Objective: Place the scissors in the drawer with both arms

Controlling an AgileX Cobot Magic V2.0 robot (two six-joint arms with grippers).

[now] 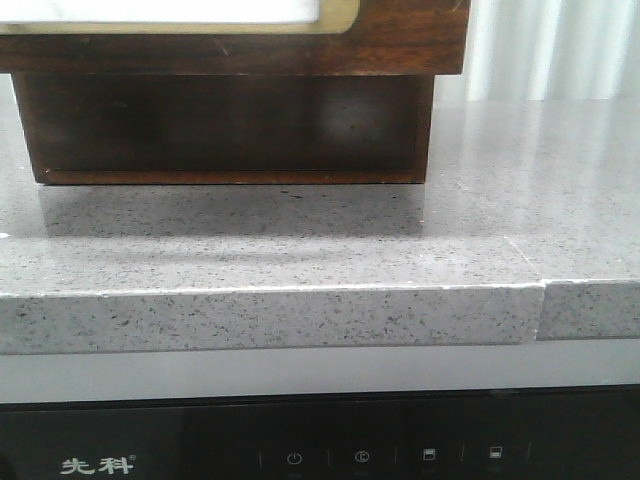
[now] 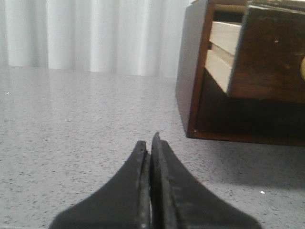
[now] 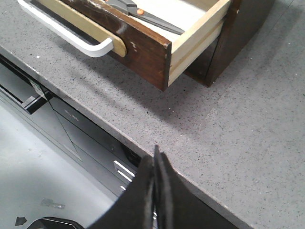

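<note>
The drawer stands pulled out of its dark brown cabinet. Its front carries a pale handle. The scissors lie inside it on the pale floor, dark grey with an orange dot at the pivot. My right gripper is shut and empty over the counter's front edge, well short of the drawer. My left gripper is shut and empty low over the counter, to the cabinet's side, where the drawer juts out. In the front view only the drawer front shows, above the hollow of the cabinet.
The grey speckled counter has a seam in its front edge at the right. Below the edge is a black appliance panel with buttons. A pale curtain hangs behind the counter.
</note>
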